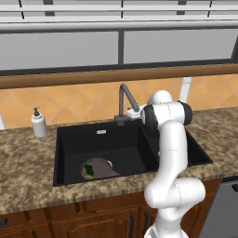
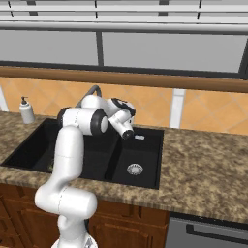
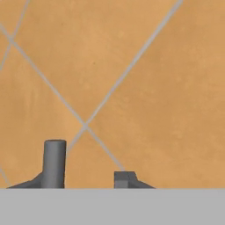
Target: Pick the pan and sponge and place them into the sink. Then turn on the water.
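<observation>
The black double-basin sink [image 1: 62, 153] [image 2: 145, 155] is set into the speckled counter. In its large basin lies the round pan [image 1: 101, 166], partly hidden by the sink's front rim. The green sponge [image 1: 88, 171] rests on the pan. My gripper [image 1: 135, 112] [image 2: 127, 132] is at the base of the grey faucet [image 1: 123, 95] [image 2: 93, 90], behind the divider between the basins, and it is open. In the hand view the gripper [image 3: 79, 181] faces the orange tiled wall, and a grey faucet post [image 3: 54, 163] rises close to the left finger. The water is not in view.
A white soap dispenser [image 1: 39, 123] [image 2: 26, 111] stands on the counter left of the sink. The smaller basin holds a silver drain [image 2: 135, 169]. Granite counter [image 2: 203, 164] stretches to the right, and a wooden ledge runs above the tiles.
</observation>
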